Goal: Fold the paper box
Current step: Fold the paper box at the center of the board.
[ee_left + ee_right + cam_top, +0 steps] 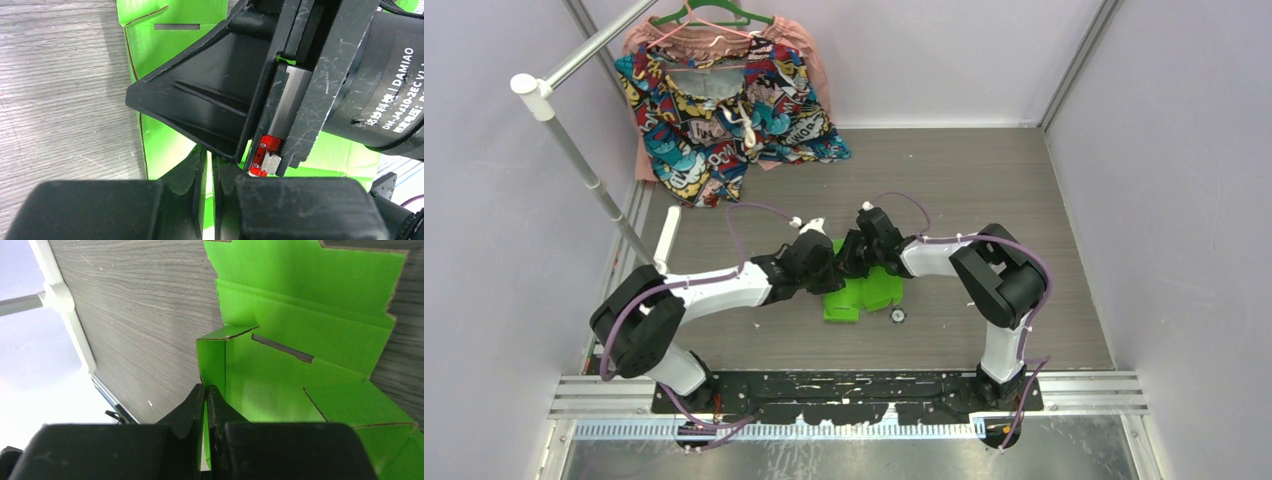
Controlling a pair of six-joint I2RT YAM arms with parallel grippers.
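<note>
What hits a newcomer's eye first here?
The lime-green paper box at the centre of the table, with the left gripper and right gripper meeting over it, the right one closed on a thin card edge. Then the loud patterned garment on a hanger at the far left.

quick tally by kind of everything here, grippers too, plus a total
paper box: 1
garments: 2 (patterned garment, pink garment)
hangers: 2 (green hanger, pink hanger)
clothes rack: 1
small round thing: 1
grippers: 2 (left gripper, right gripper)
total: 9
</note>
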